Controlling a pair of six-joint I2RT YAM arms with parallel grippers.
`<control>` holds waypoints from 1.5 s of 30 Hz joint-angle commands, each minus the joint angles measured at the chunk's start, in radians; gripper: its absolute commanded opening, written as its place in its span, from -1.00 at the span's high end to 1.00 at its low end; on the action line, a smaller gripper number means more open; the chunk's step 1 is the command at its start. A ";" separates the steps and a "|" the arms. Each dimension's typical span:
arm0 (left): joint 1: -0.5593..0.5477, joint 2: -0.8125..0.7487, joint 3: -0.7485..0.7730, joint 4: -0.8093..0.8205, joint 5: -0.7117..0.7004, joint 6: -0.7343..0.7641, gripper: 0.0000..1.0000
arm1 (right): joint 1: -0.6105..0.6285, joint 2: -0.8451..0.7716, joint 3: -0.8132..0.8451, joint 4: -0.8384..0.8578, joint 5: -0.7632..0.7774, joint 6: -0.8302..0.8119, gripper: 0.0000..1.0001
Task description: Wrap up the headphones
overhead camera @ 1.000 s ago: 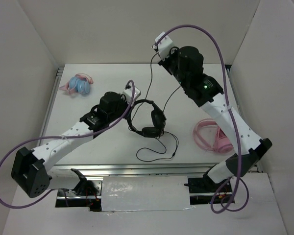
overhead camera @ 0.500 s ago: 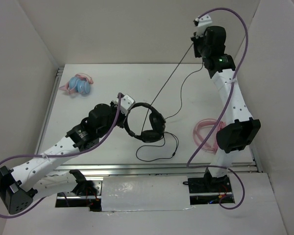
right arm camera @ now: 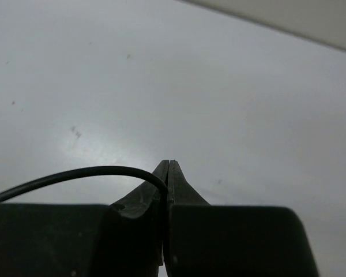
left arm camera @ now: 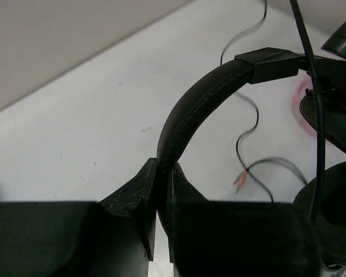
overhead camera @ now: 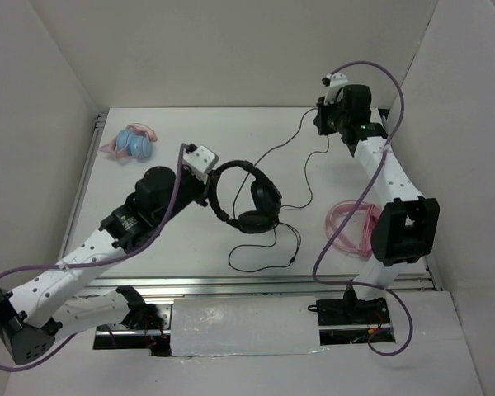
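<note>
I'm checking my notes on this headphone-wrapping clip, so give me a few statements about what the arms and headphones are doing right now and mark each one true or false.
1. The left gripper is shut on the headband of the black headphones. True.
2. The right gripper is open and empty. False: its fingers are shut on the thin black cable.
3. The pink headphones lie on the right side of the table. True.
4. The light blue and pink headphones touch the black headphones. False: they sit apart, at the far left corner.
</note>
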 commanded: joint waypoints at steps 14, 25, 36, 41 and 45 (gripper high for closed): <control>0.033 0.195 0.739 -0.087 -0.475 -0.322 1.00 | 0.274 0.070 -0.311 0.490 -0.410 0.275 1.00; 0.033 0.345 1.000 -0.139 -0.613 -0.294 1.00 | 0.487 0.124 -0.544 0.909 -0.552 0.410 0.86; 0.033 0.355 1.129 -0.202 -0.578 -0.264 1.00 | 0.573 0.356 -0.321 0.986 -0.647 0.482 0.60; 0.031 0.355 1.178 -0.161 -0.631 -0.213 1.00 | 0.559 0.396 -0.305 0.996 -0.686 0.529 0.60; 0.031 0.367 1.209 -0.131 -0.667 -0.158 1.00 | 0.598 0.416 -0.344 1.062 -0.736 0.570 0.74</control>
